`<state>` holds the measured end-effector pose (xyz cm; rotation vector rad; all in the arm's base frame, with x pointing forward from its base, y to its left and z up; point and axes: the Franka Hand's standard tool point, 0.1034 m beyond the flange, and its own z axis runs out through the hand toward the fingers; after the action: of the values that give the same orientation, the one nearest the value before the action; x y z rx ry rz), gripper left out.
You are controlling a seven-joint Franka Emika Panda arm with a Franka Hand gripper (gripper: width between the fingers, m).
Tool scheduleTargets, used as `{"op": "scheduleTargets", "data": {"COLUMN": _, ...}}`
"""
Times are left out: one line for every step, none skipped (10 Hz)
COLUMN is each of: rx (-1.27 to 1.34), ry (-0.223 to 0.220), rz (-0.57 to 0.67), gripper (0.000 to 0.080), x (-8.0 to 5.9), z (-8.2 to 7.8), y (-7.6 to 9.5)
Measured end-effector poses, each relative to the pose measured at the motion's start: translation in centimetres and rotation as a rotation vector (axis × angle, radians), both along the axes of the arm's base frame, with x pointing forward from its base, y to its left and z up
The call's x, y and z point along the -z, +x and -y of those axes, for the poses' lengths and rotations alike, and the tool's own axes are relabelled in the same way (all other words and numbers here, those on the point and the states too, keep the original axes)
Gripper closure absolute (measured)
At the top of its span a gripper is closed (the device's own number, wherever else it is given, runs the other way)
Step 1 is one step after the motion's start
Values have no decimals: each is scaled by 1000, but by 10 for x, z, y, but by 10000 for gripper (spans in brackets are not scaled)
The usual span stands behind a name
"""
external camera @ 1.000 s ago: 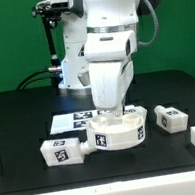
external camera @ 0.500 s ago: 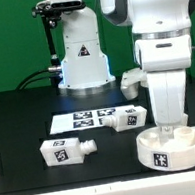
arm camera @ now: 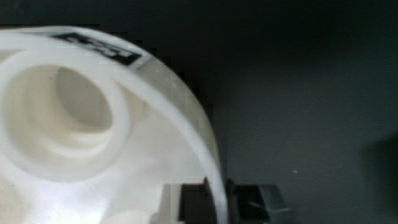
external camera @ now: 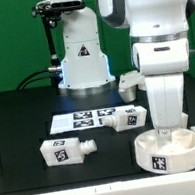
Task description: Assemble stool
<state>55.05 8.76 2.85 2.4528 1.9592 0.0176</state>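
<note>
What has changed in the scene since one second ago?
The gripper, holding the seat by its rim, moved it toward the exterior view's right and nearer the camera. The leg at the exterior view's left and the marker board stayed put.

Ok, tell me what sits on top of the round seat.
Only the gripper, its fingers either side of the seat's rim. Nothing else shows on it. The arm hides the seat's far edge in the exterior view.

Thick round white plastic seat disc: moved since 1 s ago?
Yes. The seat moved toward the exterior view's right and nearer the camera, away from the flat white marker board.
</note>
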Motion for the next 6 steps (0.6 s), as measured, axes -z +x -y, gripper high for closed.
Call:
{"op": "scheduleTargets", "data": {"rx": -8, "ry": 2, "rz": -4, "gripper": 774, "x": 5, "z": -5, "y": 2}}
{"op": "scheduleTargets", "data": {"rx": -26, "ry": -1, "rz": 1, "gripper": 774, "x": 8, "z": -11, "y": 7}}
{"op": "scheduleTargets", "data": {"rx": -30, "ry": -4, "rz": 0, "gripper": 774, "x": 9, "z": -12, "y": 11}}
{"op": "scheduleTargets", "data": {"rx": -29, "ry": -6, "rz": -5, "gripper": 774, "x": 9, "z": -12, "y": 14}}
{"op": "scheduleTargets", "data": {"rx": -33, "ry": -5, "rz": -1, "gripper": 774, "x": 9, "z": -11, "y": 16}}
{"op": "scheduleTargets", "data": {"rx": -37, "ry": -5, "rz": 1, "gripper": 774, "x": 9, "z": -11, "y": 16}}
